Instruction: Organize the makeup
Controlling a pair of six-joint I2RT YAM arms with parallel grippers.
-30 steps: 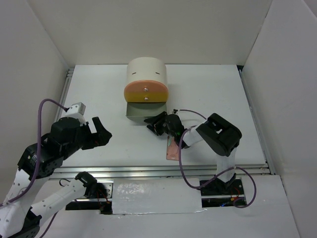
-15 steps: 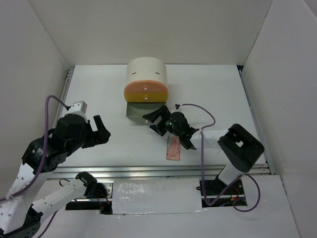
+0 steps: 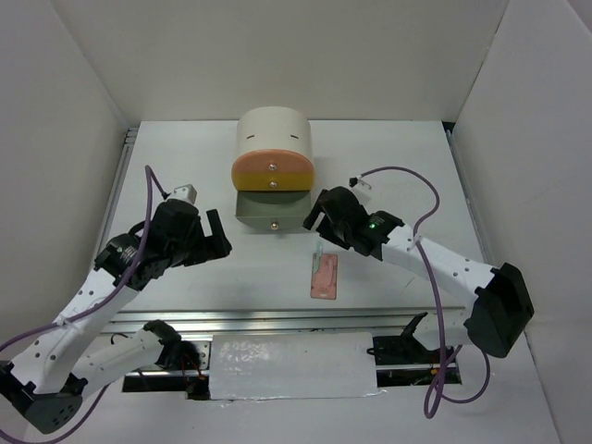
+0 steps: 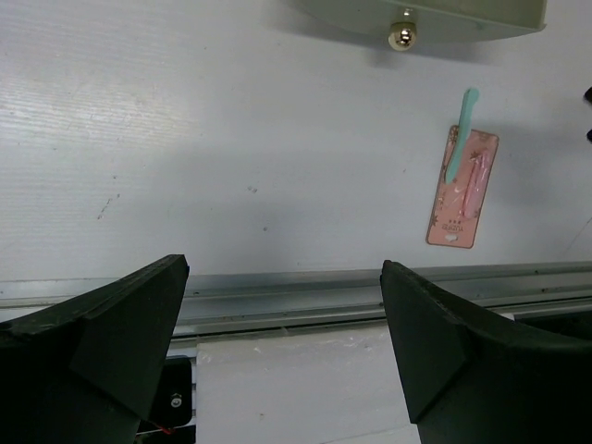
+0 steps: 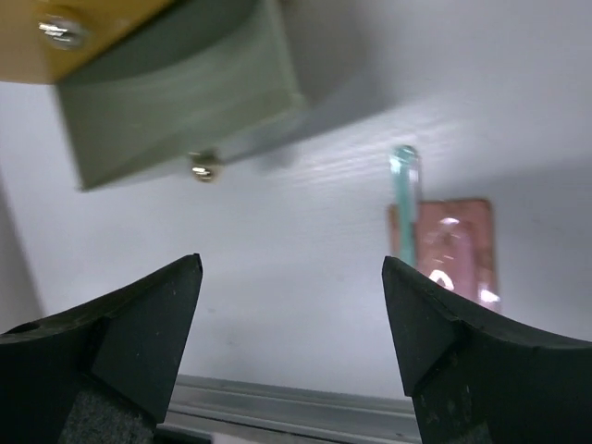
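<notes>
A flat pink palette (image 3: 324, 277) lies on the white table in front of the drum box. A pale teal stick (image 3: 317, 253) lies with its lower end on the palette's left part and points toward the drawer. Both also show in the left wrist view, palette (image 4: 462, 194) and stick (image 4: 460, 139), and in the right wrist view, palette (image 5: 455, 242) and stick (image 5: 404, 199). My right gripper (image 3: 319, 215) is open and empty, above the table just behind the palette, beside the grey drawer. My left gripper (image 3: 215, 239) is open and empty, left of the drawer. No brushes, orange-pink stick or dark grey case are in view.
The cream drum box (image 3: 273, 137) stands at the back middle, with an orange drawer front (image 3: 271, 173). Its grey bottom drawer (image 3: 268, 211) is pulled out, its knob (image 4: 400, 37) facing me. A metal rail (image 3: 277, 317) runs along the near table edge. White walls close in both sides.
My right arm has stretched out, its elbow swinging right, and its gripper has moved right and back off the palette; the teal stick now shows. My left gripper has moved forward and right toward the drawer.
</notes>
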